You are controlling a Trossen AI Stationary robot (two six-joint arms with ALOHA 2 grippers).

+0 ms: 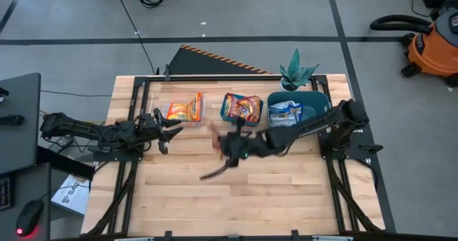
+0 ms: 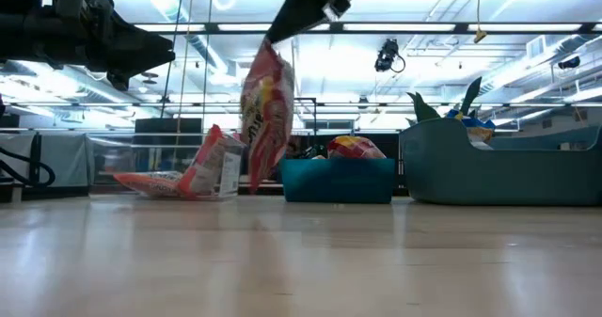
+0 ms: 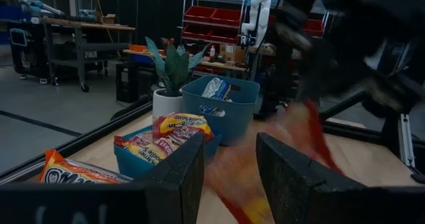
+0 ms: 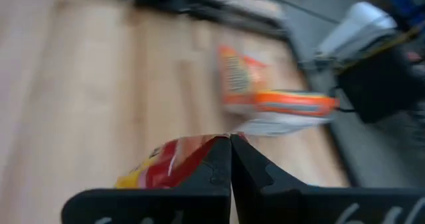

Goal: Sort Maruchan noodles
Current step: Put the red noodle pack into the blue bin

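The wooden table (image 1: 215,191) carries a clear bin (image 1: 182,109) of orange packets (image 1: 187,109), a small teal bin (image 1: 230,111), a big teal bin (image 1: 315,101) and a potted plant (image 1: 295,73) along its far edge.

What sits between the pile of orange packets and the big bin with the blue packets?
In the high view, a small teal bin of red-and-yellow packets sits between the orange packets and the big bin.

We see a red-and-yellow noodle packet (image 2: 266,119) hanging clear of the wooden surface (image 2: 301,261), pinched at its top by the right hand (image 2: 303,11) that reaches in from above. Behind it, orange packets (image 2: 183,176) lie and lean together in a clear bin, beside a small teal bin (image 2: 337,181) heaped with more red-and-yellow packets (image 2: 353,148). A larger teal bin (image 2: 499,171) stands farther along.
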